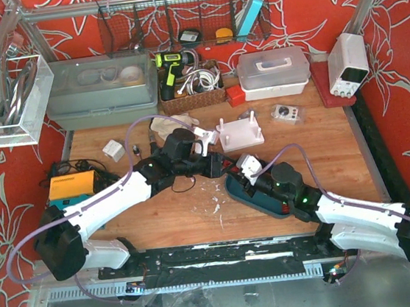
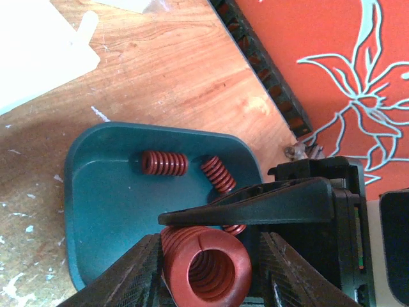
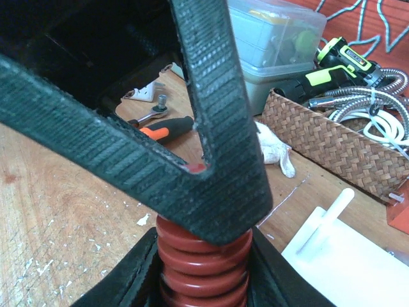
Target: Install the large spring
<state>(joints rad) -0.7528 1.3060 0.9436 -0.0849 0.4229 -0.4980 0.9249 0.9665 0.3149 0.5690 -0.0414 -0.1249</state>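
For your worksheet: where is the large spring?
The large spring sits low in the left wrist view, between the left gripper's fingers, above the teal tray.

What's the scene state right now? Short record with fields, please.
large spring: red, between both grippers, near the teal tray
right gripper: shut on large spring
left gripper: fingers flank large spring, contact unclear
teal tray: holds two small springs
white peg fixture: on the table beyond the tray

Teal tray (image 2: 96, 211) on wooden counter (image 2: 179, 70). Two small red springs (image 2: 163, 163) lie inside near its far wall. At the tray's near side, large spring (image 2: 204, 272) sits between the left hand (image 2: 208, 246) fingers. Right hand's finger (image 2: 255, 201) crosses just above it.
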